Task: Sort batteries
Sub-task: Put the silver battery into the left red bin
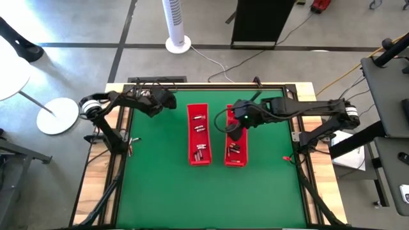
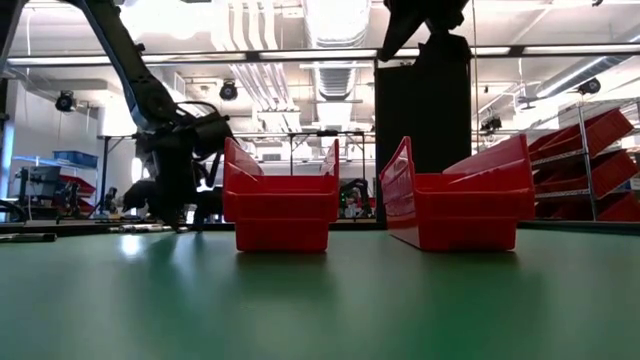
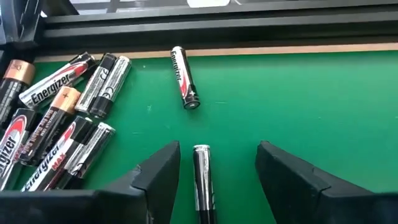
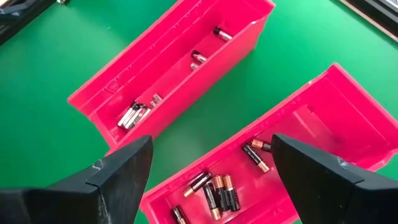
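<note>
Green matting covers the wide work table [image 1: 166, 185], framed by a pale wooden edge, with a grey concrete workshop floor and a white tower fan [image 1: 177, 25] beyond it. Two long red plastic trays stand side by side near the table's middle: the left red tray [image 1: 199, 134] and the right red tray [image 1: 237, 137], the right one tilted in the low view.

Both trays already hold sorted cells. Silver-and-black ones lie scattered in the left red tray, and copper-topped black ones cluster in the right red tray, so the sorting looks well under way.

More remains. A loose heap of unsorted batteries [image 3: 59, 118] lies on the mat at the far left edge, perhaps a dozen, though some are cut off from view. One stray silver-and-red battery [image 3: 184, 78] lies apart from the heap.

Left gripper [image 3: 217, 177] hangs low there, fingers spread wide around a slim silvery battery [image 3: 203, 180] lying between them, not yet pinched. Right gripper [image 4: 211, 171] hovers above the right red tray, fingers spread and empty.
</note>
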